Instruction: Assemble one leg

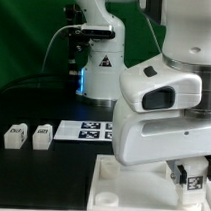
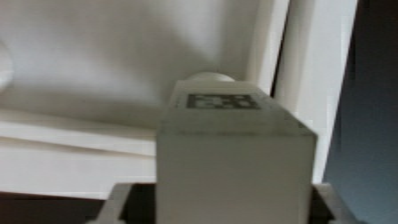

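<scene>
The gripper (image 2: 231,198) was pinching the leg (image 2: 231,145), a white block with a black-and-white marker tag on its face near the far end; in the wrist view the block filled the gap between the dark fingers (image 2: 128,204), which pressed on its two sides; a rounded stub stuck out beyond the tag and pointed at the large white panel (image 2: 89,100); the stub lay close to the panel's raised rim (image 2: 295,70); whether it touched the panel could not be told.

In the exterior view the white Panda arm (image 1: 163,107) filled the exterior view's right, and its wrist hung low over the panel's near corner; a small tagged patch showed between the fingers, though it was too small to read; the panel lay flat on the black table (image 1: 49,181).

Two spare legs (image 1: 27,136) stood side by side, close but apart, on the table toward the exterior view's left, well apart from the gripper; the marker board (image 1: 87,131) lay flat just beside them, between them and the arm; another white piece was cut off by the exterior view's left edge, so what it was could not be told; the arm's base (image 1: 100,68) stood at the back, with a blue glow low on it.
</scene>
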You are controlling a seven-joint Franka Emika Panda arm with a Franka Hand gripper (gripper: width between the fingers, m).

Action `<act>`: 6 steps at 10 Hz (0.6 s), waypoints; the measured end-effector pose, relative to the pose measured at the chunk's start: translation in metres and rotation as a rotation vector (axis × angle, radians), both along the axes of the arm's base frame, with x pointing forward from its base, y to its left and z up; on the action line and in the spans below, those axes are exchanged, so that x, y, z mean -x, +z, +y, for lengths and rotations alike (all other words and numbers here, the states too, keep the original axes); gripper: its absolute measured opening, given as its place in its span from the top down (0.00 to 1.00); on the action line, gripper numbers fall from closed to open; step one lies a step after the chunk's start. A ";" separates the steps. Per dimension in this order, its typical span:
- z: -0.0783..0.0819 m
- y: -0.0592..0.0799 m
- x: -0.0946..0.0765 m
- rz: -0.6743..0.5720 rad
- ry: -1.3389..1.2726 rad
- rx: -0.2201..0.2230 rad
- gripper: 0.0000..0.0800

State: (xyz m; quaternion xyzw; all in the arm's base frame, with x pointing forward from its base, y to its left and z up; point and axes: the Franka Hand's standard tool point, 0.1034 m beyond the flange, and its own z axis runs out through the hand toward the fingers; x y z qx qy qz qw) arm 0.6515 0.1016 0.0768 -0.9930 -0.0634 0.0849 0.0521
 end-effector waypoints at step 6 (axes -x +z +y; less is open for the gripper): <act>0.011 -0.002 0.003 0.028 -0.476 0.089 0.64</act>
